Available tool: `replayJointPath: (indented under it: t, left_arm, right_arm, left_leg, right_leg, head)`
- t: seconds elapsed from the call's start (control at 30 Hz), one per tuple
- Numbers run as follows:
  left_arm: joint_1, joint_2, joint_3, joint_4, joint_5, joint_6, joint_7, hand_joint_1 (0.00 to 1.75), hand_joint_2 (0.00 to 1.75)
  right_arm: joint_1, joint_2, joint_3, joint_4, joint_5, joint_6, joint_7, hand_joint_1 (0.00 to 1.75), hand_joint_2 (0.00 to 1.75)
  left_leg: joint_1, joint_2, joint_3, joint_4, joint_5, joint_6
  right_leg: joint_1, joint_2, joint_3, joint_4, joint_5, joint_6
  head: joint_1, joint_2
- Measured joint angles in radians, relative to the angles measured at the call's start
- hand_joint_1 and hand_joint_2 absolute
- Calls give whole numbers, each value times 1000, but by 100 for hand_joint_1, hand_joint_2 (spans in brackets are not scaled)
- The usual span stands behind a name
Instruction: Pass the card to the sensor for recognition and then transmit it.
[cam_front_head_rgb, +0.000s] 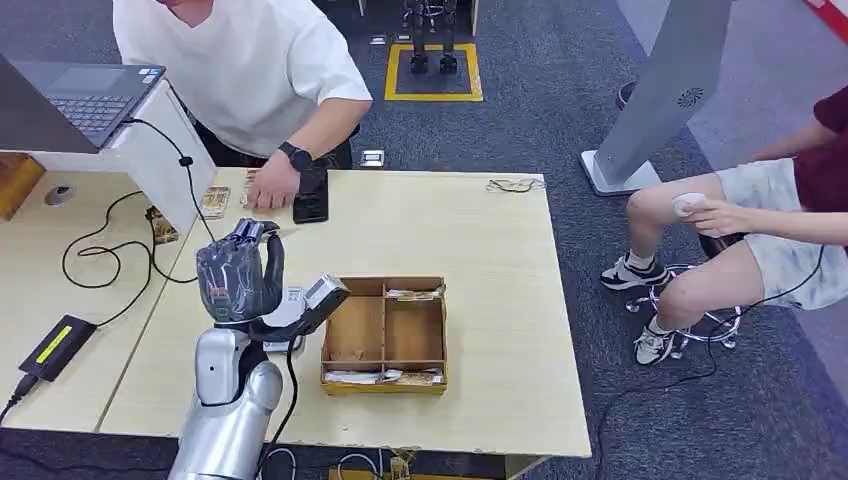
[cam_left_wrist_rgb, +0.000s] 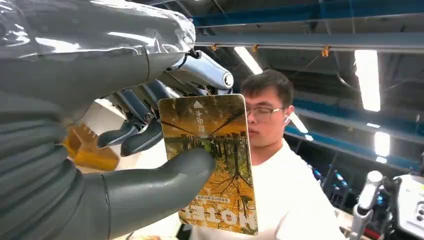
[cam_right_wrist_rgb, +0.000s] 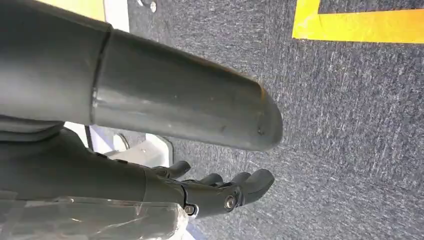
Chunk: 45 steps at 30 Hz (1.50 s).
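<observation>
Card (cam_left_wrist_rgb: 210, 162) pinched by left hand (cam_front_head_rgb: 238, 280) — thumb (cam_left_wrist_rgb: 165, 182) against fingers (cam_left_wrist_rgb: 132, 137); long axis upright; black sensor (cam_front_head_rgb: 311, 194) at one o'clock — near.

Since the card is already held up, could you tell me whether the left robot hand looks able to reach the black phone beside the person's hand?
Probably yes: the left robot hand holding the card is raised just short of the black phone, with bare table between; the person's hand sits beside it.

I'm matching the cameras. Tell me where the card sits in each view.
Head view: seen nearly edge-on at the raised left hand's fingertips, above the table.
Left wrist view: card centre, pinched by the thumb.
Right wrist view: not in it.
Shared landmark: the person in the white shirt.
</observation>
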Motion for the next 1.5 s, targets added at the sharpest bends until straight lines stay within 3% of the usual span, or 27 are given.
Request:
replayJointPath:
  t: [0.07, 0.2, 0.73, 1.13, 1.5]
  left_arm:
    - [0, 9, 0, 8, -7, 0, 24, 175, 175]
    - [1, 54, -16, 50, -15, 0, 136, 175, 175]
    - [14, 157, -95, 227, -31, 0, 283, 175, 175]
    - [20, 195, -155, 332, -58, -59, 332, 175, 175]
    - [-8, 217, -224, 377, -32, -216, 312, 175, 175]
  right_arm:
    - [0, -1, 0, 0, 0, 0, 0, 0, 0]
    - [0, -2, 1, 0, 0, 3, 4, 0, 0]
    - [0, -3, 1, -2, 0, 7, 8, 0, 0]
    - [4, -3, 1, -9, 0, 12, 13, 0, 0]
    - [5, -3, 15, -26, 0, 22, 24, 0, 0]
  left_leg:
    - [0, 0, 0, 0, 0, 0]
    - [0, 0, 0, 0, 0, 0]
    - [0, 0, 0, 0, 0, 0]
    - [0, 0, 0, 0, 0, 0]
    - [0, -1, 4, -1, -1, 0]
  right_leg:
    - [0, 0, 0, 0, 0, 0]
    - [0, 0, 0, 0, 0, 0]
    - [0, 0, -1, 0, 0, 0]
    - [0, 0, -1, 0, 0, 0]
    - [0, -2, 5, 0, -1, 0]
  head:
    - [0, 0]
    - [0, 0]
    - [0, 0]
    - [0, 0]
    - [0, 0]
